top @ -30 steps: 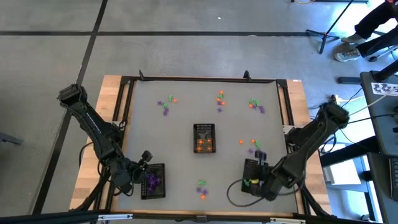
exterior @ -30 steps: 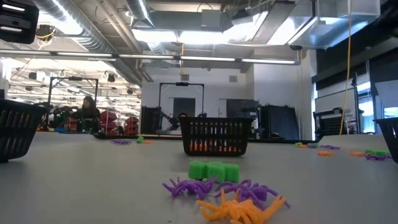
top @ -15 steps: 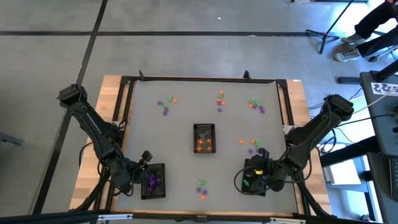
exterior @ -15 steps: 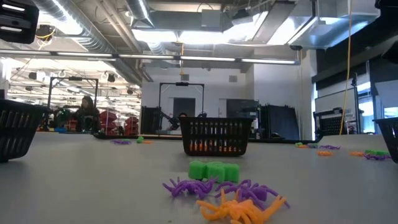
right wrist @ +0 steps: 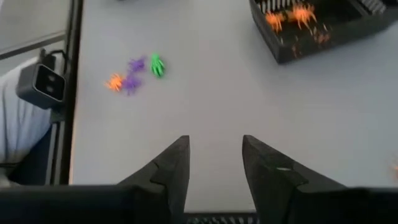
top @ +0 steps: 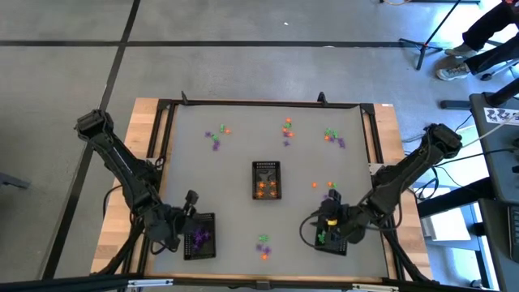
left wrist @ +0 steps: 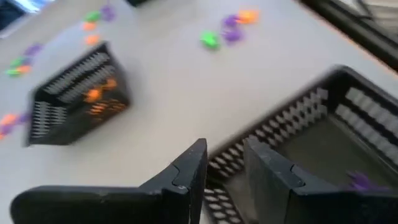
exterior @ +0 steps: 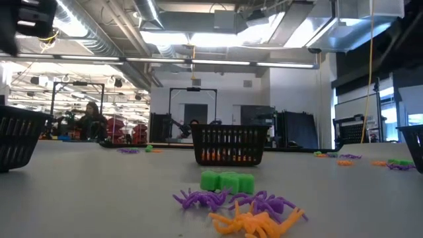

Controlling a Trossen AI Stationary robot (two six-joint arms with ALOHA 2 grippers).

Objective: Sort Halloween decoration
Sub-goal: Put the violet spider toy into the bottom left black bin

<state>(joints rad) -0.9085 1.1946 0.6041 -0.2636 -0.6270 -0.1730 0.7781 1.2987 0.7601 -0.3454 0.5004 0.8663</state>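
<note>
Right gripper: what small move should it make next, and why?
Probably it should lift clear and head for the loose trinkets nearby. The right gripper hovers over the right tray, which holds green pieces; its jaws stand open with nothing between them in the wrist view.

The grey counter (top: 235,178) carries three black mesh trays and scattered trinkets. The middle tray (top: 266,179), holding orange pieces, serves as landmark. Toward the near-left corner from it sits a tray with purple pieces (top: 199,236); toward the near-right, a tray with green pieces (top: 331,234). Small trinket clusters (top: 287,128) lie on the far side of it, another cluster (top: 263,245) on the near side.
</note>
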